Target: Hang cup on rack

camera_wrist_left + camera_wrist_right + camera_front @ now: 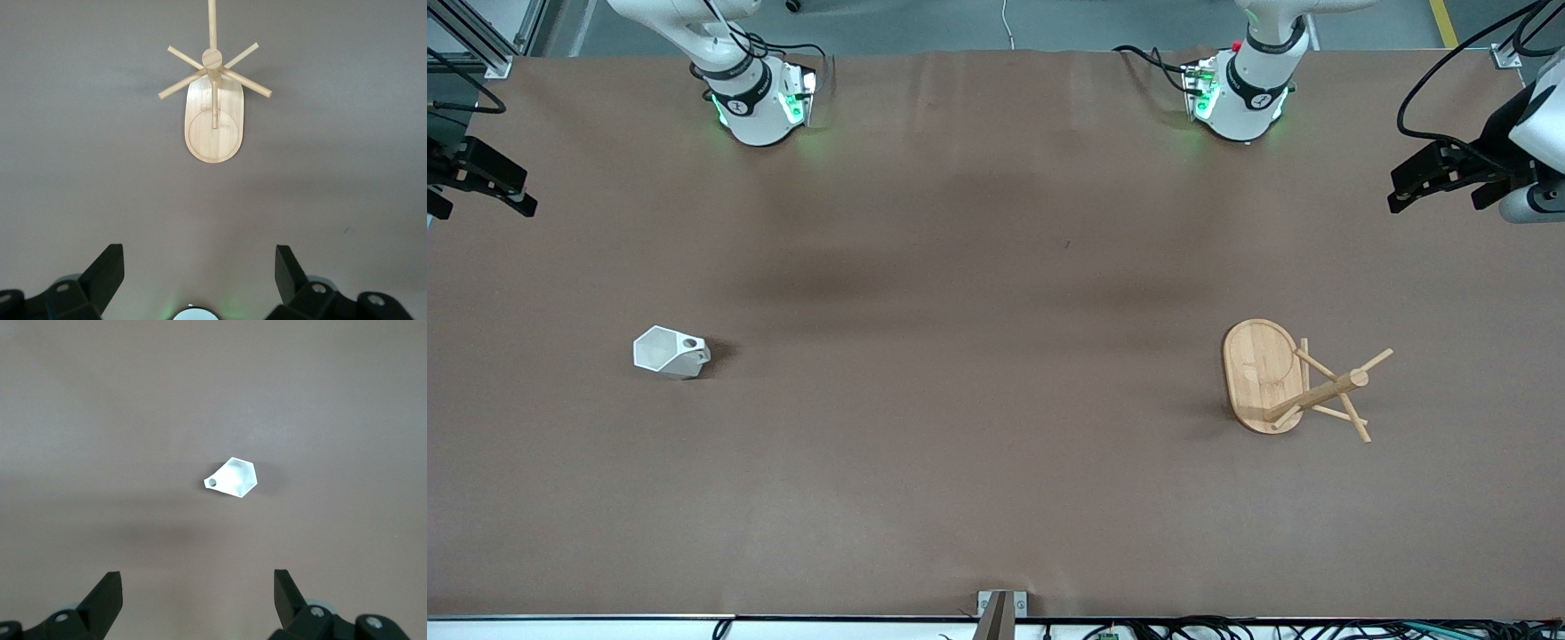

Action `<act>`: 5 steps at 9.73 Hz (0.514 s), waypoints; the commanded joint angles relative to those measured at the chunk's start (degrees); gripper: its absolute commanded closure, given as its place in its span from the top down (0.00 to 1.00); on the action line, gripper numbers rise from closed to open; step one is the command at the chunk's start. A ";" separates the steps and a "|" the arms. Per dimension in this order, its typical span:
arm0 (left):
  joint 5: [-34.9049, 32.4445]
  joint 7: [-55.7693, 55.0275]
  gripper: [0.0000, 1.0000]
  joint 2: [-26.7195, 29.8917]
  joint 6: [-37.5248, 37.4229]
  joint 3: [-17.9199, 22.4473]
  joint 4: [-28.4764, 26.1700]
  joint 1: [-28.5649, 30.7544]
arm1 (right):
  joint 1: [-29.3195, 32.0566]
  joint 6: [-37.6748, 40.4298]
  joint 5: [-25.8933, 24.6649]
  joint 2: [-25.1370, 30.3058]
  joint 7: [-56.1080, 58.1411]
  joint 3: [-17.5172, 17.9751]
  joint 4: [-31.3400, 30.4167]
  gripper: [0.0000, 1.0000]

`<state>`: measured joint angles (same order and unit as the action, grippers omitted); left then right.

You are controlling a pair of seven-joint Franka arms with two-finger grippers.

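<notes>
Resting upright on the brown table [996, 444], the cup [669, 352] sits toward the right arm's end, at about 9 o'clock from table centre. Its blocky handle points to roughly 3 o'clock in the front view, toward the rack [1272, 378]. Rack stands at about 3 o'clock, well apart from the cup, post upright; oval base runs long axis 12 to 6. Left gripper [199, 277] waits above the table, jaws spread, empty. Right gripper [198, 600] likewise spread, empty, high over the cup's end.
</notes>
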<state>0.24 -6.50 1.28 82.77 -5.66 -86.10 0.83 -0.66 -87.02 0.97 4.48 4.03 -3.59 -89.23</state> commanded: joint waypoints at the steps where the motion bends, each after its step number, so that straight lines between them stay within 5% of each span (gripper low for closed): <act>1: 0.03 0.79 1.00 -1.20 -0.77 -0.06 -0.12 0.22 | 0.22 -0.25 1.05 0.62 0.54 -0.02 -0.68 1.00; 5: 0.20 1.05 1.00 -3.30 -0.76 0.12 1.64 0.31 | 0.31 -0.34 1.05 0.53 0.54 -0.02 -1.03 1.00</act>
<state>0.24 -6.50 -0.34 82.79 -5.63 -85.24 0.85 -0.66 -87.03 1.20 4.43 4.04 -3.59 -89.37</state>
